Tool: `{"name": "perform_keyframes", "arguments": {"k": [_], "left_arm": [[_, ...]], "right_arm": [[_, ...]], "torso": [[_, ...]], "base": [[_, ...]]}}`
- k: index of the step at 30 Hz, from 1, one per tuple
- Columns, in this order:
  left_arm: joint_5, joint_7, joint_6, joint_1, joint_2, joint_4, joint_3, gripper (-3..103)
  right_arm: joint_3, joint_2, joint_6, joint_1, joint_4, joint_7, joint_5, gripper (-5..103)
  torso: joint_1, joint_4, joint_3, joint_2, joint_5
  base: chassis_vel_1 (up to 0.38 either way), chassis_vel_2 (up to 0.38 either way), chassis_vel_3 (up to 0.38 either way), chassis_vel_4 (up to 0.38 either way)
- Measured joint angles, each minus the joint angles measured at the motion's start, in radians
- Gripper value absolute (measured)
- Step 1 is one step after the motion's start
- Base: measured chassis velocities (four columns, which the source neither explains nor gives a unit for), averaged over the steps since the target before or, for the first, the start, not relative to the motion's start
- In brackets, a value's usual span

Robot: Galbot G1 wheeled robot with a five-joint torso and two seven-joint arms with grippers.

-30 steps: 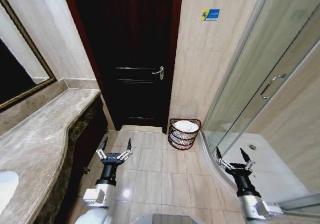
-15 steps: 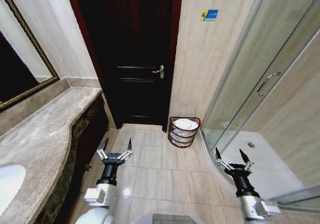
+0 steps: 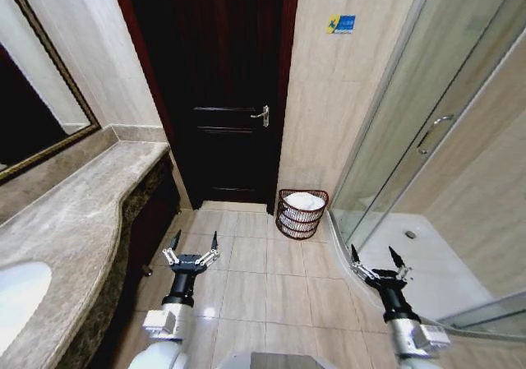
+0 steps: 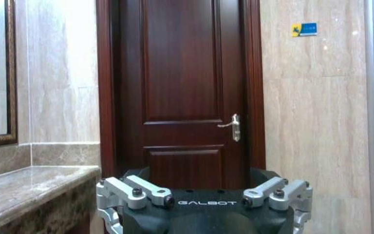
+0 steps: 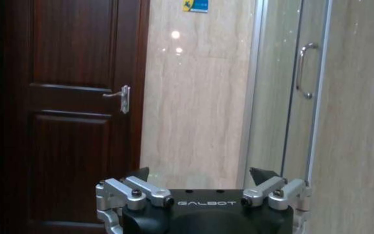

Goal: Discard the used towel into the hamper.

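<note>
Left gripper (image 3: 191, 245) held high above the floor tiles, near the vanity front, fingers spread wide and holding nothing. Right gripper (image 3: 377, 260) at matching height on the right, well above the curved shower kerb (image 3: 349, 264), fingers likewise splayed and empty. Farther out, between the two and against the far wall: the hamper (image 3: 302, 213), a dark red-brown openwork basket standing upright on the tiles, right of the dark wooden door (image 3: 218, 89) and just left of the glass shower enclosure (image 3: 427, 139). White cloth (image 3: 305, 200) already lying inside the hamper, most likely the towel, filling it close to the rim. Marble counter (image 3: 74, 229) along the left, well apart from the basket, with a framed mirror (image 3: 37, 131) above. Judged from the layout: drop step apparently done, nothing carried, both arms idle and well short of the basket. Next move, if any, probably calls only for checking that no cloth hangs over the wavy rim.
</note>
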State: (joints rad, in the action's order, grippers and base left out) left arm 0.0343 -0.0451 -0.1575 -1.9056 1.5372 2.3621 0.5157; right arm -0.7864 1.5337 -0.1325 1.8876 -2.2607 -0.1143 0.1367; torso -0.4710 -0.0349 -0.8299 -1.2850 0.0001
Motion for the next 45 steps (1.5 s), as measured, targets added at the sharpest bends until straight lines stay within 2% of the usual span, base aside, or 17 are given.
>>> {"name": "perform_keyframes", "arguments": {"k": [14,23,39,45], "left_arm": [[-0.039,0.019,-0.006,0.011,-0.005,-0.044,0.03,100],[-0.046,0.027,-0.024,0.002,-0.005,-0.047,0.043,100],[-0.041,0.028,-0.023,0.006,-0.005,-0.035,0.033,100],[-0.041,0.028,-0.022,0.007,-0.005,-0.033,0.034,100]], "right_arm": [[0.064,0.021,0.022,-0.031,0.031,0.005,-0.055,100],[0.05,0.026,0.023,-0.013,-0.004,0.007,-0.055,100],[0.037,0.023,0.016,0.0,-0.029,0.01,-0.034,100],[0.035,0.019,0.034,-0.017,-0.033,0.013,-0.032,100]], "torso": [[0.0,0.0,0.0,0.0,-0.0001],[0.0,0.0,0.0,0.0,-0.0002],[0.0,0.0,0.0,0.0,0.0],[0.0,-0.0001,0.0,0.0,-0.0001]], "base": [[0.054,-0.049,-0.048,0.052],[0.051,-0.051,-0.056,0.055],[0.031,-0.044,-0.032,0.039],[0.03,-0.029,-0.026,0.033]]}}
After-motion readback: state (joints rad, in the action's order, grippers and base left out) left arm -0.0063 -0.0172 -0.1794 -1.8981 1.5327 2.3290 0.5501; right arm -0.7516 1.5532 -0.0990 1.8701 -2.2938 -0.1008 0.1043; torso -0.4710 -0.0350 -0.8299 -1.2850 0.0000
